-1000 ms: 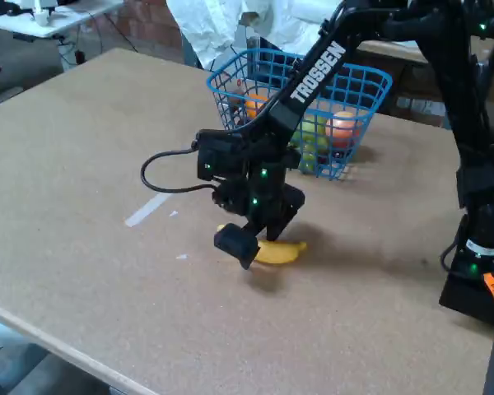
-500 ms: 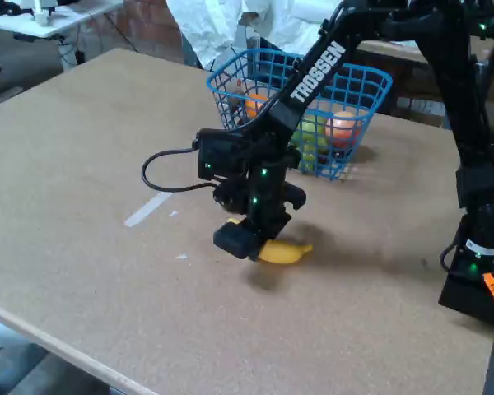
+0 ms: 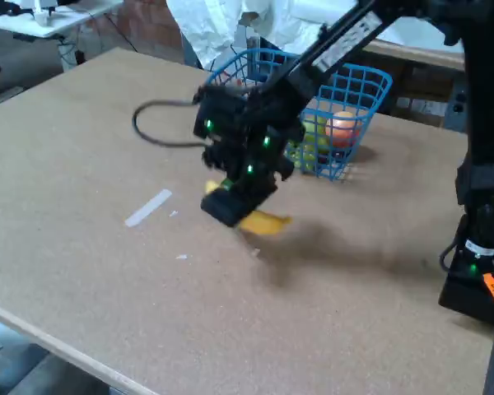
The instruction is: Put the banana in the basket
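Black pincer (image 3: pixel 237 207) up off the board, a bit blurry, clamped on the banana (image 3: pixel 264 221). Yellow end poking out to the right of the fingers in the fixed view, other tip showing to the left, middle hidden behind them, whole fruit clear of the surface with a soft shadow underneath. Green lights glowing on the wrist just above, black cable looping out to the left. Strip of white tape (image 3: pixel 148 207) lying flat on the brown table (image 3: pixel 82 271) down-left of the pincer, couple of tiny white specks close by. Blue wire basket (image 3: pixel 346 132) sitting up and to the right, behind the arm, well apart from the banana. Orange-pink round fruit (image 3: pixel 342 126) inside it, plus something green beside that, partly blocked by the arm. Arm's base way off right at the table edge.
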